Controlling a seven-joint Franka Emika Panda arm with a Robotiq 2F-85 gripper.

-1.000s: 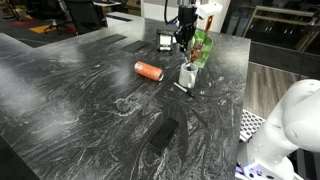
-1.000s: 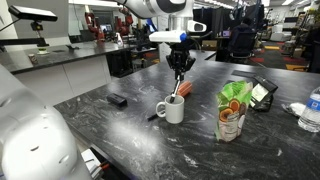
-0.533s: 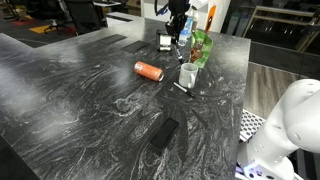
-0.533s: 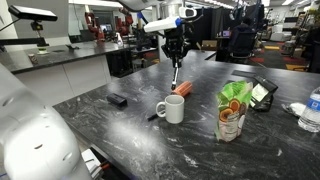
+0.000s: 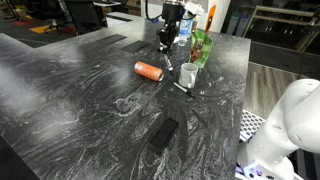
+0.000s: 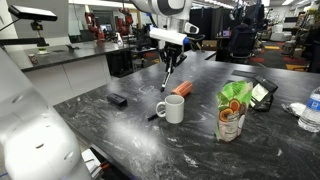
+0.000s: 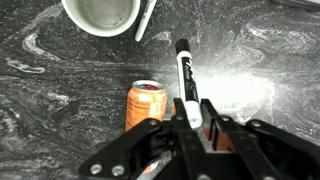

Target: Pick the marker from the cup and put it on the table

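Note:
My gripper (image 7: 188, 108) is shut on the black marker (image 7: 185, 78), which points down out of the jaws. In both exterior views the gripper (image 5: 166, 40) (image 6: 172, 57) hangs well above the table (image 5: 80, 95) (image 6: 265, 150) with the marker (image 6: 167, 78) held in the air. The white cup (image 5: 188, 74) (image 6: 172, 108) (image 7: 102, 14) stands apart from the gripper and looks empty in the wrist view. A second white pen with a dark cap (image 7: 146, 18) (image 5: 180, 88) lies on the table beside the cup.
An orange can (image 5: 148, 70) (image 6: 182, 89) (image 7: 147, 105) lies on its side below the gripper. A green bag (image 5: 203, 48) (image 6: 233, 110) stands near the cup. A flat black object (image 5: 163, 133) (image 6: 117, 99) lies on the table. A clear bottle (image 6: 312, 110) is at the edge.
The gripper held the marker in its jaws and moved sideways, away from the cup and over the orange can.

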